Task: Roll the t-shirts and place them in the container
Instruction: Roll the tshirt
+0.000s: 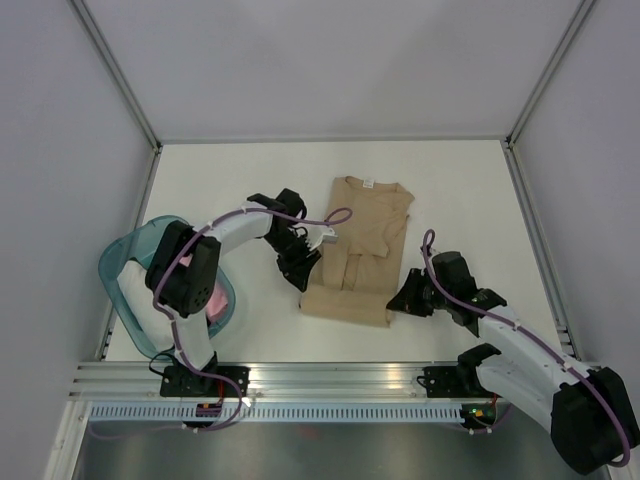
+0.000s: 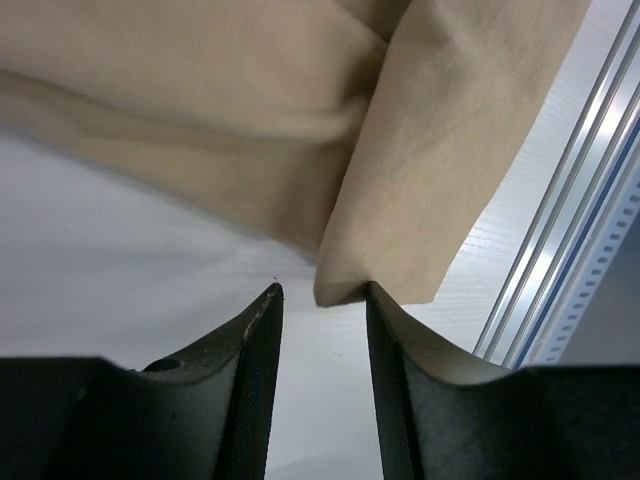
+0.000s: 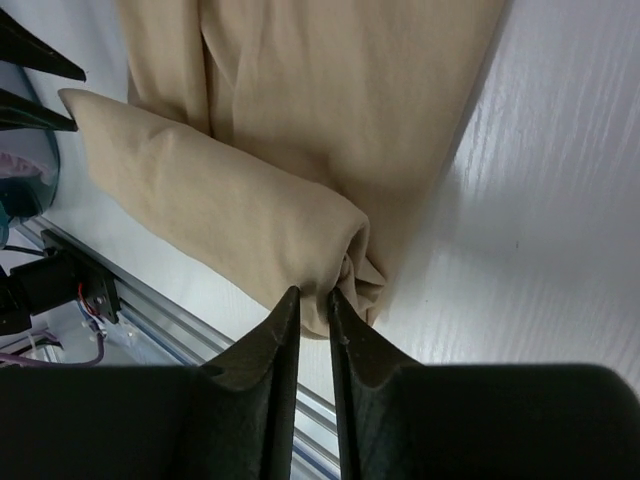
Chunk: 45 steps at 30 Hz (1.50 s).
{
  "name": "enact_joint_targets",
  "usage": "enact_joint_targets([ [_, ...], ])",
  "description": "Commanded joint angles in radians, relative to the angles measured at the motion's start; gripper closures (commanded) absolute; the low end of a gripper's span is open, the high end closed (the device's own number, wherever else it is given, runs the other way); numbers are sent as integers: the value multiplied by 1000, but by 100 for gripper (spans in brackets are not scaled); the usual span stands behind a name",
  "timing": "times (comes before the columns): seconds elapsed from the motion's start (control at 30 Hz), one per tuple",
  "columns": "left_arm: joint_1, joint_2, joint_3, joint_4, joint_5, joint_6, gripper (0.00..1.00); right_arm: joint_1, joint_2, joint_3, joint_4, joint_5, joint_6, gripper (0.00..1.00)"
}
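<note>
A tan t-shirt [image 1: 365, 235] lies flat mid-table, folded narrow, collar at the far end. Its near hem is rolled into a short roll [image 1: 345, 305]. My left gripper [image 1: 300, 268] is at the roll's left end. In the left wrist view it [image 2: 322, 290] is open, and a corner of the tan fabric [image 2: 440, 150] touches the tip of its right finger. My right gripper [image 1: 405, 297] is at the roll's right end. In the right wrist view it [image 3: 313, 292] is nearly closed, pinching the end of the roll [image 3: 220, 220].
A translucent teal basket [image 1: 125, 265] stands at the left table edge with a pink rolled bundle [image 1: 215, 300] inside. An aluminium rail [image 1: 330, 375] runs along the near edge, just in front of the roll. Grey walls enclose the far side and both flanks.
</note>
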Motion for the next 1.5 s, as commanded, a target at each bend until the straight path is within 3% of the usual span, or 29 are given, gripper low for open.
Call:
enact_joint_targets([
  [0.0, 38, -74, 26, 13, -12, -96, 55, -5, 5, 81, 16, 16, -29, 76],
  [0.07, 37, -128, -17, 1, -15, -126, 55, -5, -4, 93, -53, 15, -57, 70],
  [0.37, -40, -181, -194, 42, 19, -206, 50, -5, -150, -11, -145, -13, -17, 69],
  [0.8, -54, -130, -221, 191, 36, -303, 48, -3, -199, -146, 34, -54, -22, 66],
  [0.97, -56, -122, -215, 206, 60, -318, 58, -3, -201, -138, 107, -70, -23, 66],
  [1.07, -56, -116, -212, 214, 59, -327, 70, -3, -181, -166, 134, -88, -22, 66],
  [1.13, -56, -116, -212, 215, 63, -330, 83, -3, -170, -174, 147, -93, -16, 69],
  [1.17, -56, -116, -212, 215, 62, -329, 94, -2, -158, -175, 166, -90, -9, 77],
  [1.2, -56, -116, -212, 215, 54, -327, 97, -3, -150, -166, 172, -87, -5, 83],
  [1.3, -54, -113, -212, 218, 33, -324, 98, -3, -119, -110, 154, -70, -2, 98],
  [1.47, -51, -111, -200, 222, -56, -315, 98, -5, -107, 29, -189, 12, -46, 100],
])
